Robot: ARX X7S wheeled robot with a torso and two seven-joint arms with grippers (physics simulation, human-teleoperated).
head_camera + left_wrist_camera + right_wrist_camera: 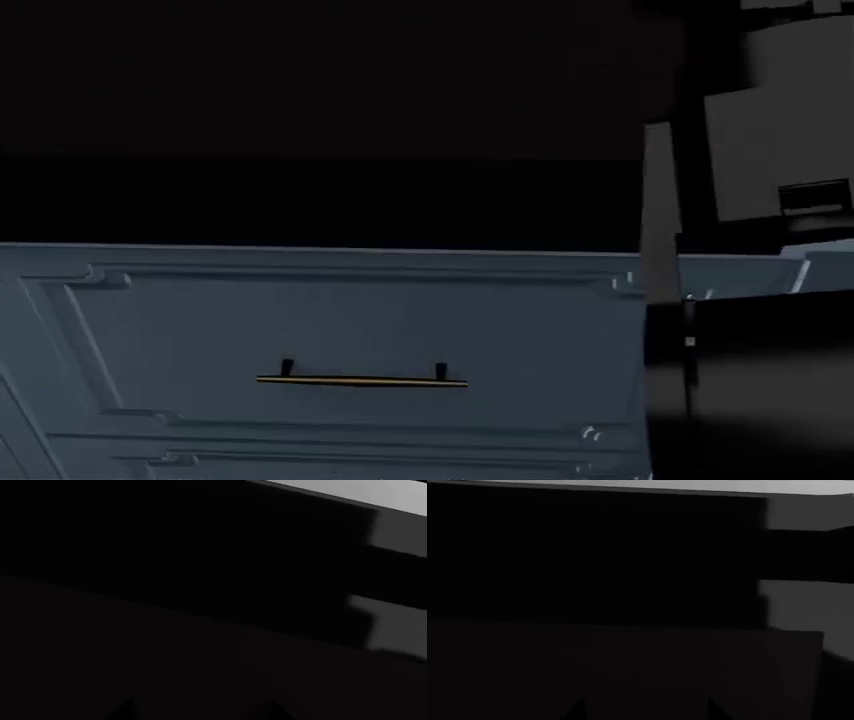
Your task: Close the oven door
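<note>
The head view is mostly dark. Its upper half is a black expanse with no detail to make out. Below it sits a blue-grey panelled drawer front (334, 340), seen straight on, with a slim brass handle (362, 380) lying level on two short dark posts. A second drawer front (347, 468) begins just under it at the bottom edge of the view.

At the right of the head view, a glossy black panel (747, 390) fills the lower corner, with a thin bright vertical line along its left edge, just beside the drawer front. What this belongs to cannot be told. Above it are grey blocky shapes (774, 130) and a narrow pale vertical strip (659, 210); what they are is unclear.

Only the right arm seems to show in the head view, so the left arm's pose cannot be described from there.

The left wrist view is nearly all black, crossed by tilted dark surfaces, with a light grey band (373, 495) in one corner and grey stepped panels (400, 580) along one side. Two dim pointed shapes at the frame's edge may be the left gripper (197, 711) tips, standing apart, but it is too dark to be sure of its state.

The right wrist view is much the same: black surfaces, a pale strip (647, 485) along one edge, grey panels (807, 600) at the side. Two faint points suggest the right gripper (644, 710); its state cannot be told
</note>
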